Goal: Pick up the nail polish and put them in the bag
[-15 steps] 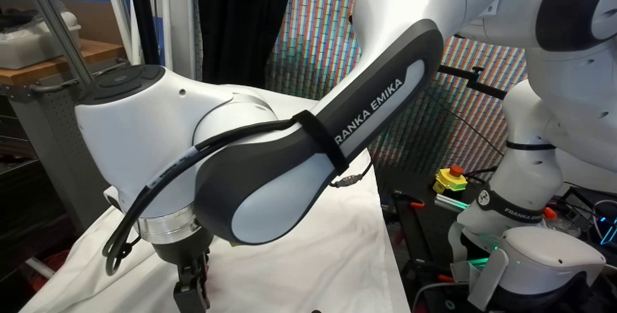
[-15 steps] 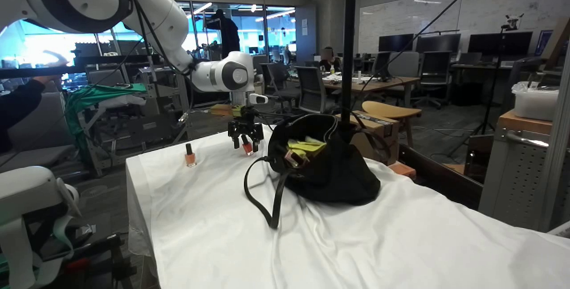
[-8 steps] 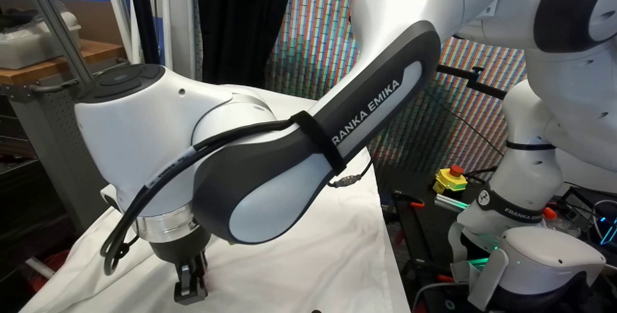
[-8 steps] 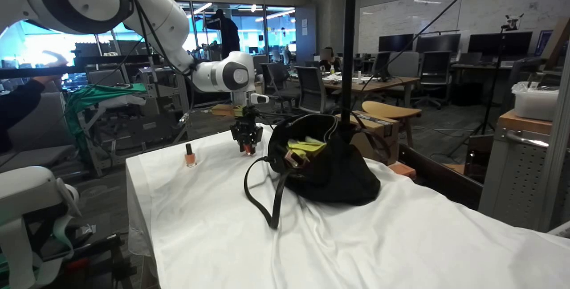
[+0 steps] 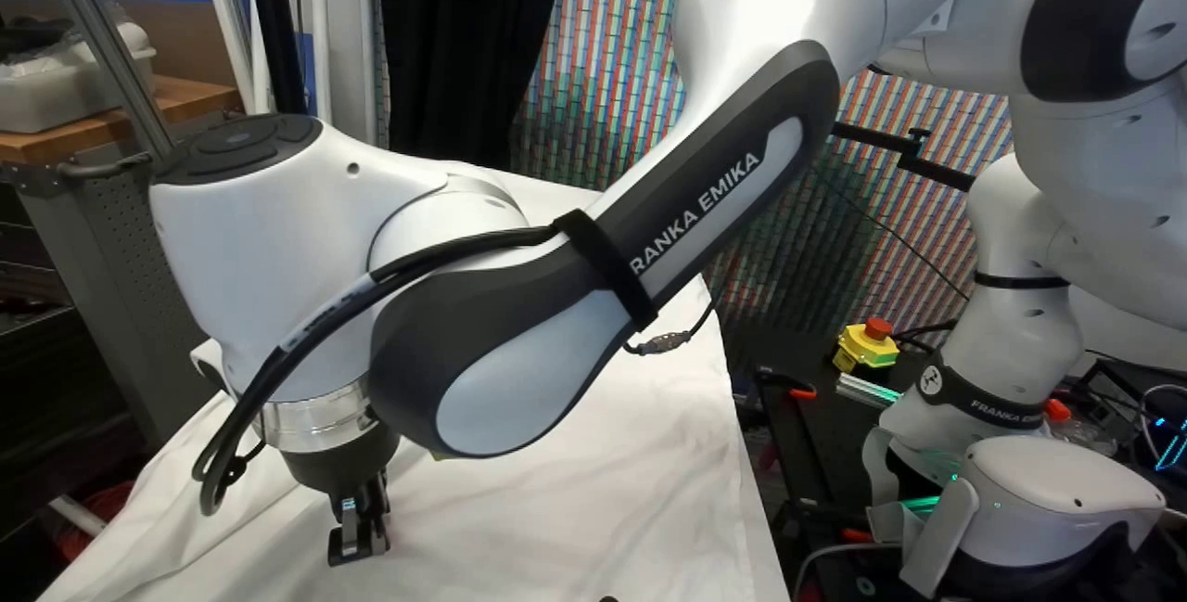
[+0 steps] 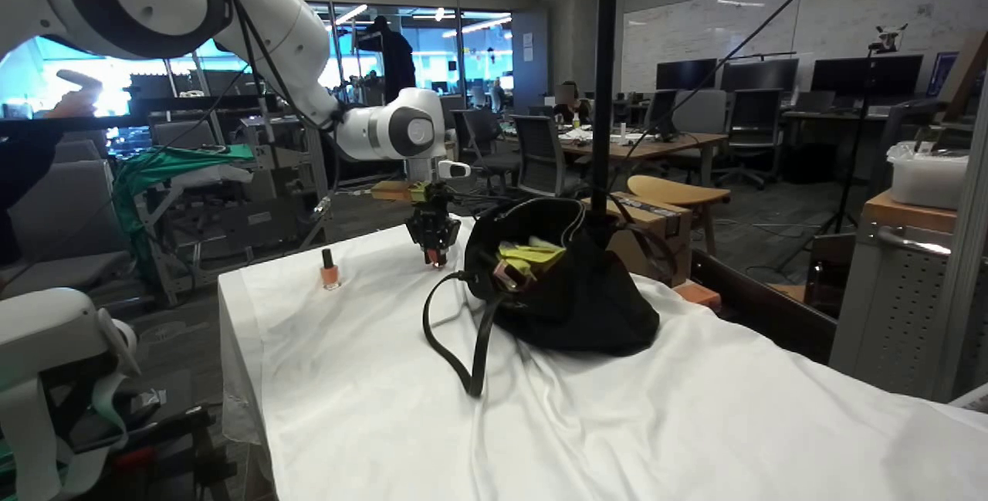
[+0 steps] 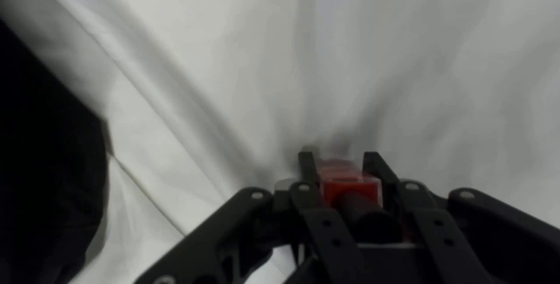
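Red bottle (image 7: 352, 187): in the gripper (image 7: 340, 163), left of the bag (image 6: 571, 308) in an exterior view.
Gripper: spread a second ago, now pinching it, slightly higher; grasp apparently made.
Bag: mouth open, likely next stop.
Orange bottle (image 6: 330, 275): upright further left, still unfetched.

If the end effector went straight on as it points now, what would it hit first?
Most likely the white cloth below the end effector and the red nail polish it grips; these views don't settle how close that is.
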Robot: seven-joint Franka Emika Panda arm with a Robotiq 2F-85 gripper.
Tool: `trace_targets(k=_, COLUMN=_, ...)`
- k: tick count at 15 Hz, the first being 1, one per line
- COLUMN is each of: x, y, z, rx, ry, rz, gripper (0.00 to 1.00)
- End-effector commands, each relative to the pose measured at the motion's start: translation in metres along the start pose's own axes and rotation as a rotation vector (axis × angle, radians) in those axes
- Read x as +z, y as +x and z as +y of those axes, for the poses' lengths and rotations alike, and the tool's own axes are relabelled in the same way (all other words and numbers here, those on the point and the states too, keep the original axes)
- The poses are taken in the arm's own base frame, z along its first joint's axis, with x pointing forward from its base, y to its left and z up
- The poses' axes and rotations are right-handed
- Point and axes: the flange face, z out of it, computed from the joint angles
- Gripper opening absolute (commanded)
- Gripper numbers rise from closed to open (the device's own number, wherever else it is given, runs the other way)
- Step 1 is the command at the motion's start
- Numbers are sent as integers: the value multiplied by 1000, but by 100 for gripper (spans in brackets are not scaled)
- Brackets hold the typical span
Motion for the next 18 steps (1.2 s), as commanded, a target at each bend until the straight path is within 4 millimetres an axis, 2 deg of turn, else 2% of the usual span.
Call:
trace_targets(k=1, x=-20, y=1, z=6, rx=-13, ry=-27, rz=26, gripper=15)
trace_targets(k=4, x=-42, y=-6, z=13, rx=-7, ry=-42, rz=36, gripper=15)
trace_targets(k=7, x=-73, y=-16, z=22, rx=5, ry=-65, rz=78, gripper=15)
trace_targets(k=11, x=-110, y=-31, z=44, rx=44, ry=-80, rz=121, gripper=15)
trace_targets(k=14, x=-131, y=-47, z=74, rx=100, ry=-88, rz=150, gripper=15)
trace_targets(k=18, x=-151, y=-69, z=128, rx=187, ry=-99, rz=181, gripper=15)
